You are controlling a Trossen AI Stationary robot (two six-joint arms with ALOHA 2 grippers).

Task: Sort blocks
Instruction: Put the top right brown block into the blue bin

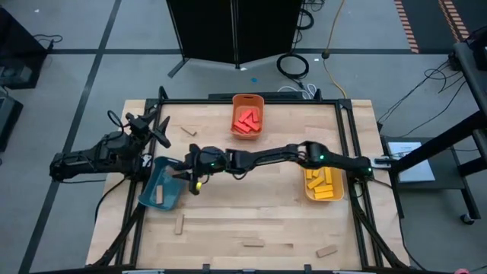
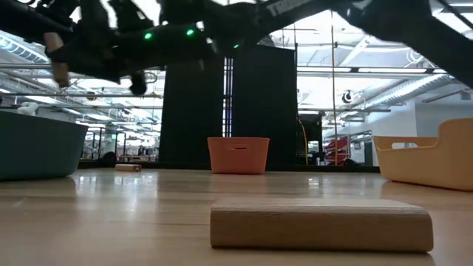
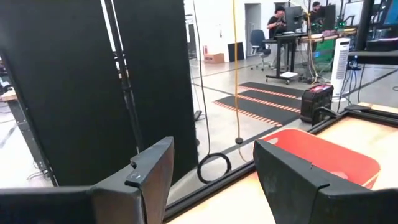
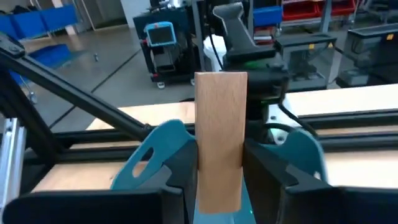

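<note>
The right gripper (image 4: 219, 180) reaches across the surface (image 1: 228, 228) to the teal bin (image 1: 161, 184) at its left side. Its fingers (image 4: 177, 171) are closed on a tan block (image 4: 220, 134), held upright between them above the bin. The left gripper (image 3: 214, 180) waits near the surface's left edge with fingers (image 3: 149, 174) spread wide and holding nothing. Red blocks (image 1: 247, 122) lie in the orange bin (image 1: 248, 100), yellow blocks (image 1: 321, 181) in the yellow bin (image 1: 323, 197). Loose tan blocks (image 1: 253, 243) lie along the near part of the surface.
</note>
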